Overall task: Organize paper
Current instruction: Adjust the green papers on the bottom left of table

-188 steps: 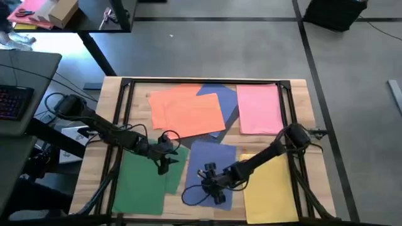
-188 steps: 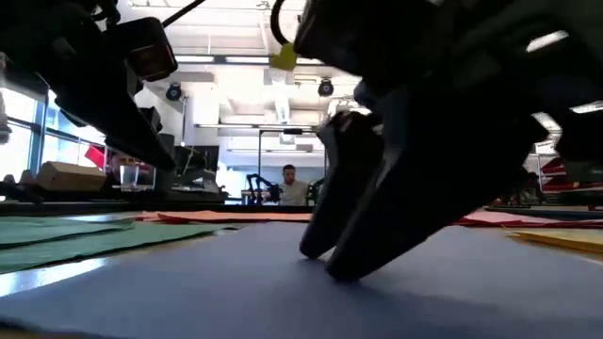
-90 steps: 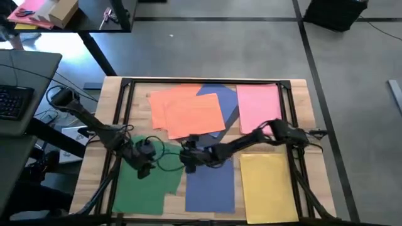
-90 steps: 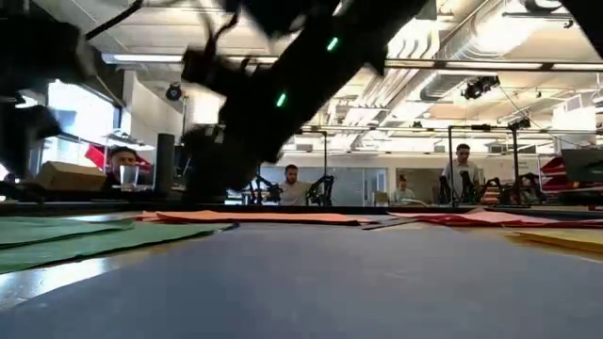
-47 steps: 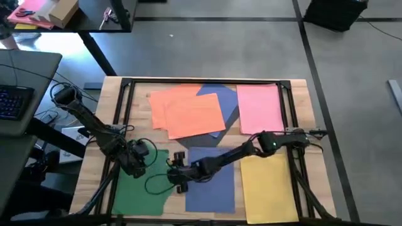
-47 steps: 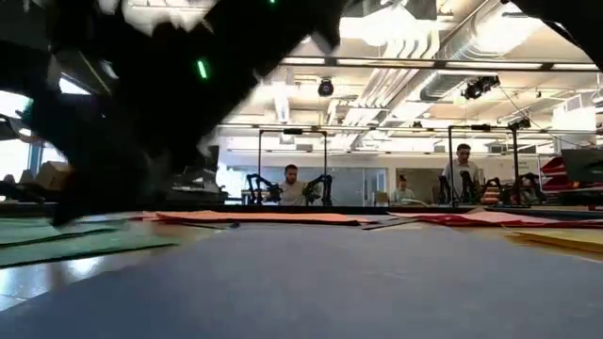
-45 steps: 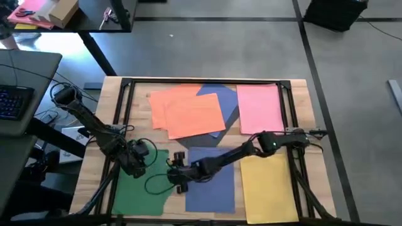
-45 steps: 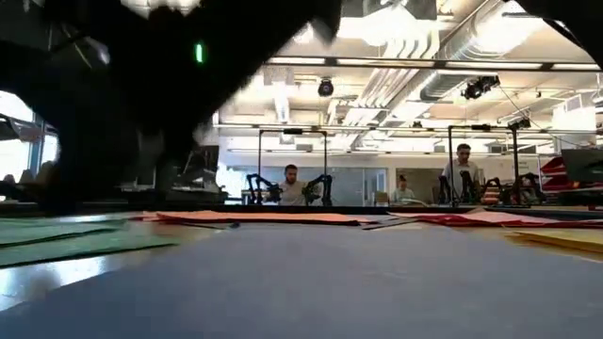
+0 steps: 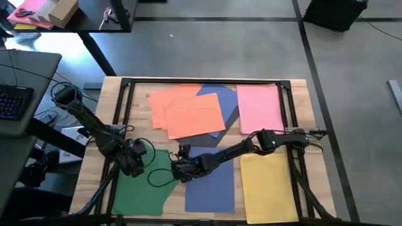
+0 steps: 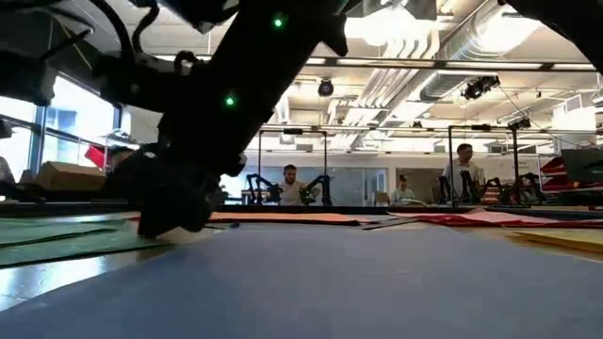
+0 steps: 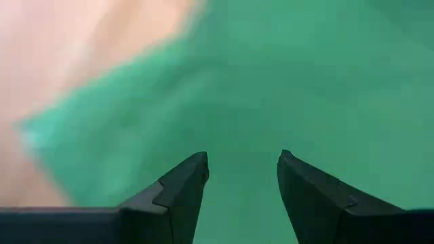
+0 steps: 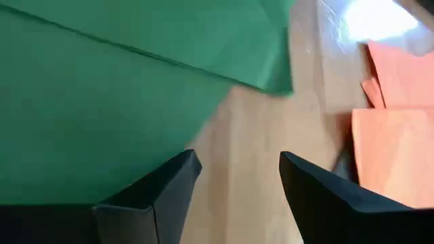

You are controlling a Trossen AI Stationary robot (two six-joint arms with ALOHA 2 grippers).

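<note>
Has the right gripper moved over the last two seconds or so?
Yes. In the high view the right gripper has left the near end of the blue sheet and now sits at that sheet's far left corner, beside the green paper.

Cardboard box point(image 9: 63, 11), keyboard point(image 9: 11, 102) beside wooden table point(image 9: 312, 113).

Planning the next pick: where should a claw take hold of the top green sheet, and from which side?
Probably the green sheet's corner near the table's middle. In the right wrist view that corner juts over bare wood, so a finger could slide under it there. The open right claw already faces it from the blue sheet's side. The left claw hangs open over flat green, with no edge between its fingers.
</note>
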